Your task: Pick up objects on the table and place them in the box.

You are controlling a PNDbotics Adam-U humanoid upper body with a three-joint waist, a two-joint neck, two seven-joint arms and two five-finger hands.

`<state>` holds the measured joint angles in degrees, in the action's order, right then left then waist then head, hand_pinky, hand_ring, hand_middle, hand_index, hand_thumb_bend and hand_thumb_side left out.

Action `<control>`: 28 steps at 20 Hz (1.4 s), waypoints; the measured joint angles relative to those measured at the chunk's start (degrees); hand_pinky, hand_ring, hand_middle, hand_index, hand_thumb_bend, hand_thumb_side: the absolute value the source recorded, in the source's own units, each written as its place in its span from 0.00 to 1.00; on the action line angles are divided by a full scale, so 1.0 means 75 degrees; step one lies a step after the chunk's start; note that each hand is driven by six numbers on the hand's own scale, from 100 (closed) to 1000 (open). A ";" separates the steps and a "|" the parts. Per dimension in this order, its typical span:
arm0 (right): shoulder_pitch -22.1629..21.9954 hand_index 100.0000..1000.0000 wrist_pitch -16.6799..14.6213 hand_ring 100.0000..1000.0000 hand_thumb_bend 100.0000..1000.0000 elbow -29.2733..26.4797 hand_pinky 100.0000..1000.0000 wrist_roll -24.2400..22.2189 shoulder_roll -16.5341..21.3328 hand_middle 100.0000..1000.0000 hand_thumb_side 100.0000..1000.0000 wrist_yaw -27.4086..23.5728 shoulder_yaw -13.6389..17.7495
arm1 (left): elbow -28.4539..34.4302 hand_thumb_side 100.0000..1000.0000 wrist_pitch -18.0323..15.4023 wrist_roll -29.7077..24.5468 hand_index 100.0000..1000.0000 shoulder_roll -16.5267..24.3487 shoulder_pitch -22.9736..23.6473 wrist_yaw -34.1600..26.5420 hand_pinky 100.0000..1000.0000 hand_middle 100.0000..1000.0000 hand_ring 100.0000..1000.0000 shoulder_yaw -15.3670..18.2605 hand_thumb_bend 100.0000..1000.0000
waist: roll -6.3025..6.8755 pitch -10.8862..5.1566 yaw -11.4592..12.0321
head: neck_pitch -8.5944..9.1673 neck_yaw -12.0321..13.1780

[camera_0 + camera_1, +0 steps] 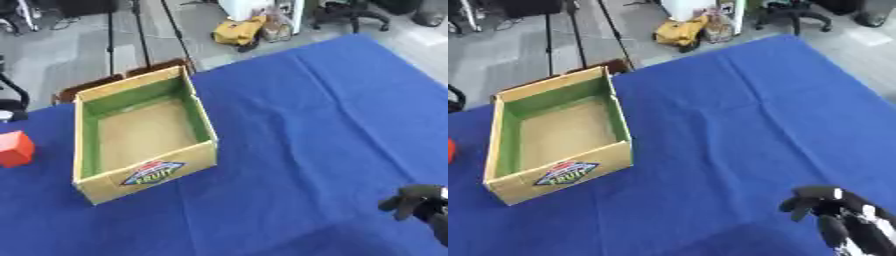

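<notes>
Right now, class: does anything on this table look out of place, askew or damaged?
Nothing looks damaged or spilled. The open cardboard fruit box sits askew on the blue tablecloth, empty. A red block lies to its left, outside it. The right hand shows at the lower right corner.

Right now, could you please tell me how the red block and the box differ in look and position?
The red block is small and a solid plain red; the box is far larger, tan outside, green on its inner walls, with a fruit label on its front. The block shows closed faces, while the box is open-topped and empty. The block sits at the table's left edge, and the box lies to its right, apart from it. Both rest on the blue cloth.
</notes>
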<state>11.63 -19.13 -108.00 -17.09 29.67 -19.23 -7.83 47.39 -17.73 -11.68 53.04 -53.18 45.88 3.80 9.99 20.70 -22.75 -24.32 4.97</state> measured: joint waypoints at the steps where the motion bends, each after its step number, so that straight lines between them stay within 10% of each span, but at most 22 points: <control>1: 0.0000 0.79 -0.0001 0.69 0.00 0.0005 0.78 0.0001 -0.0017 0.49 0.48 0.0002 0.0000 | 0.0000 0.46 -0.0017 -0.0070 0.95 0.0000 0.0030 0.0031 0.68 0.81 0.77 0.0010 0.76 | -0.0008 0.0014 0.0004 | 0.0017 -0.0001; 18: 0.0044 0.79 -0.0004 0.69 0.00 0.0084 0.78 0.0006 -0.0115 0.49 0.50 0.0163 0.0000 | -0.0045 0.40 -0.0044 0.0024 0.90 -0.0021 0.0301 0.0661 0.67 0.77 0.72 0.0085 0.64 | -0.0061 0.0191 0.0133 | 0.0037 0.0090; 28: 0.0067 0.79 0.0005 0.69 0.00 0.0109 0.78 0.0012 -0.0171 0.49 0.50 0.0217 0.0000 | 0.0003 0.41 -0.0113 -0.0079 0.91 -0.0083 0.0370 0.0753 0.68 0.77 0.72 0.0085 0.64 | -0.0041 0.0248 0.0171 | 0.0122 0.0997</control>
<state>12.13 -19.09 -107.19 -17.00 28.39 -17.60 -7.83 47.41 -18.57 -12.27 52.42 -50.41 51.53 4.44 9.68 22.56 -21.46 -23.41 12.44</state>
